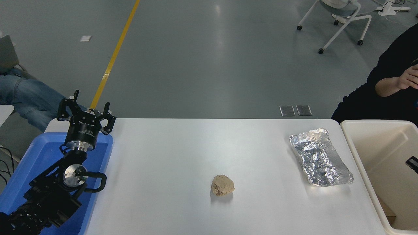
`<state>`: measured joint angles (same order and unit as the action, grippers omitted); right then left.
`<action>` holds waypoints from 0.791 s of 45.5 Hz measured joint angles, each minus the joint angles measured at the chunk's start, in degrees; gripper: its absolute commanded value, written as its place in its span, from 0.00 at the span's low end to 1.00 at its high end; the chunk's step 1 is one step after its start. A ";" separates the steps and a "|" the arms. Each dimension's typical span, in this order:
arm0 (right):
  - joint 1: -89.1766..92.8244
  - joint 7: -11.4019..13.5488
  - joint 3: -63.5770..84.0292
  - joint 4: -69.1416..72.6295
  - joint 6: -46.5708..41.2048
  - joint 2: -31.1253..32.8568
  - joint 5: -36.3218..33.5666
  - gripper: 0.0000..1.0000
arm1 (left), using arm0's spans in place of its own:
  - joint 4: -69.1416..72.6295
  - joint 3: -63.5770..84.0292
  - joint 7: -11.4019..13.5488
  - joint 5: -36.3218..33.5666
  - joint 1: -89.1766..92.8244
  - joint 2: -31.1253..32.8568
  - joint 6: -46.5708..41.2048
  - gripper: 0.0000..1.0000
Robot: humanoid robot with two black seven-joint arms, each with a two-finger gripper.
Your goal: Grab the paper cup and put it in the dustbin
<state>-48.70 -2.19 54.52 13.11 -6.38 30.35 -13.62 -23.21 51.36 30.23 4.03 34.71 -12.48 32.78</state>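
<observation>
The paper cup is out of view. The cream-beige dustbin (375,122) stands at the table's right end, with its deep inside partly in view. At the picture's right edge, over the dustbin, a small black piece of my right gripper (412,162) pokes in; too little shows to tell its state. My left gripper (86,106) is parked at the lower left above the blue tray (39,153), pointing level toward the table's far side with its fingers spread open and nothing between them.
A crumpled brown paper ball (222,185) lies mid-table near the front. A crinkled silver foil tray (320,157) lies just left of the dustbin. A person in a dark sleeve (385,94) sits at the far right; jeans-clad legs (26,98) show at the far left.
</observation>
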 measured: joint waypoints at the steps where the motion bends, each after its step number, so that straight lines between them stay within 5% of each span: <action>1: -1.12 0.02 0.22 0.69 -0.01 0.02 0.06 1.00 | 0.00 0.00 0.00 0.00 0.00 0.00 0.00 0.99; 16: -27.32 0.08 8.28 15.25 -3.15 -3.39 0.54 1.00 | 0.02 0.04 0.00 0.02 0.01 -0.02 0.09 0.99; 36: -53.86 0.07 13.30 33.27 -21.43 -20.82 3.77 1.00 | -0.02 -0.03 0.00 -0.01 0.00 0.03 0.01 0.99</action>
<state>-102.56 -2.11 67.82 46.39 -27.81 9.53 -9.85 -23.22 51.32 30.23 4.02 34.71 -12.45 32.80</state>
